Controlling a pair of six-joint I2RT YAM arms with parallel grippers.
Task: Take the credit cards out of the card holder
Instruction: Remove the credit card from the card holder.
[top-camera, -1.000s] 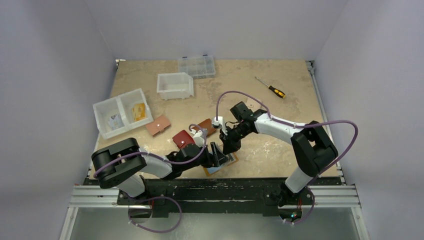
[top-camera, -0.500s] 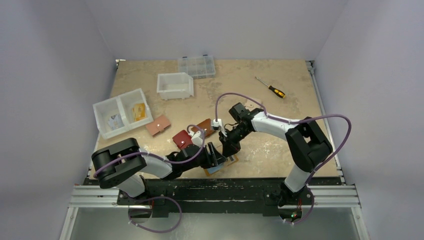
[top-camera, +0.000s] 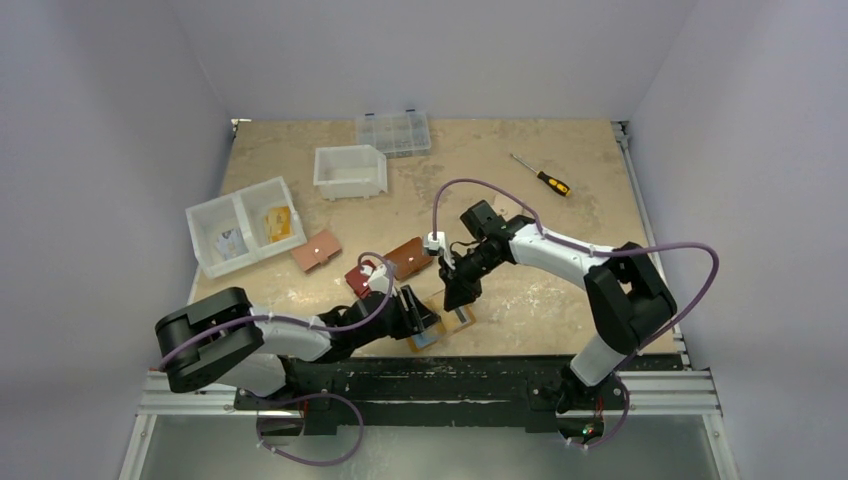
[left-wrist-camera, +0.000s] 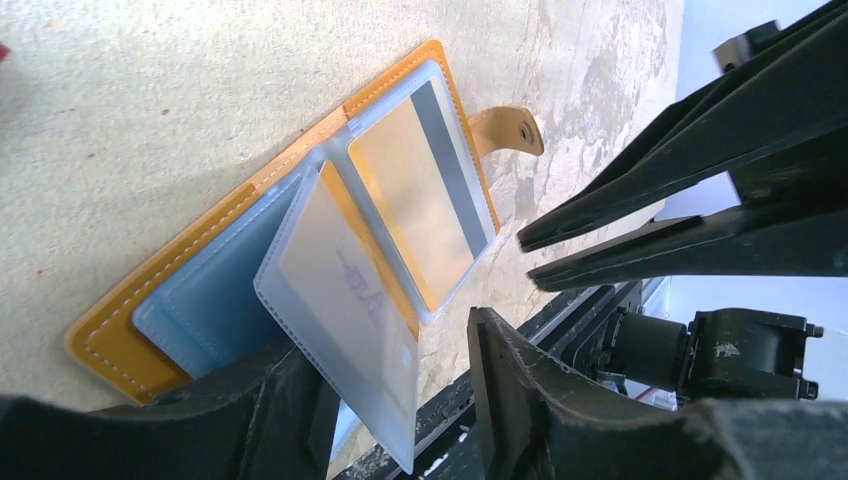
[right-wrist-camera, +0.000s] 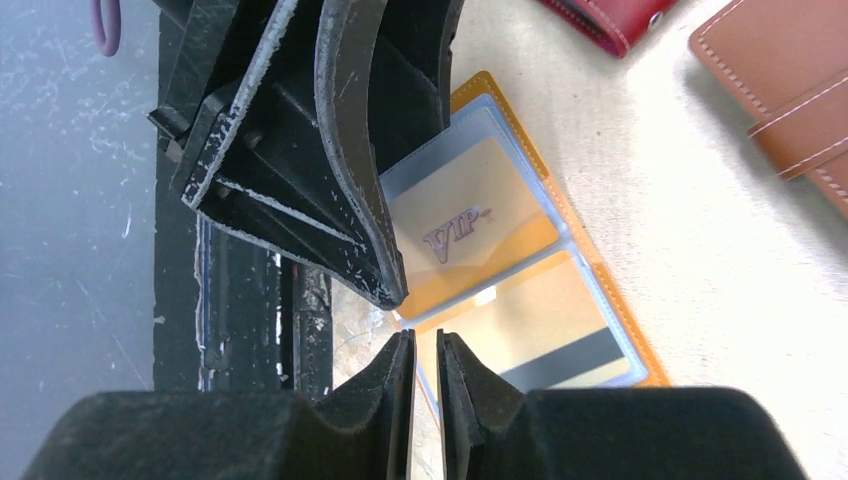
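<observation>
**Card holder (top-camera: 447, 325) lies open near the front edge, cards in its sleeves**

The mustard-yellow card holder is spread flat on the table (top-camera: 560, 300), close to the near edge and between the two arms. Its snap tab (left-wrist-camera: 510, 128) sticks out to one side. Clear plastic sleeves inside it hold the credit cards (left-wrist-camera: 400, 210). A yellow-orange card with a dark stripe (left-wrist-camera: 425, 195) lies flat in one half, and a light blue card (left-wrist-camera: 200, 310) lies flat in the other. Between them one sleeve leaf stands tilted up from the fold, carrying a whitish card printed "VIP" (right-wrist-camera: 455, 235).

The left gripper (left-wrist-camera: 395, 345) sits low over the holder with its fingers spread wide. The raised leaf's free corner reaches into the gap and leans by one finger (left-wrist-camera: 290, 400), without being pinched.

The right gripper (right-wrist-camera: 424, 338) points down at the holder's fold line, just beside the left gripper's tips. Its fingers are almost together, leaving only a thin slit. Nothing shows in that slit.

A dark red wallet (top-camera: 362, 277) and a brown wallet (top-camera: 408, 255) lie just beyond the holder, farther from the arms.
</observation>
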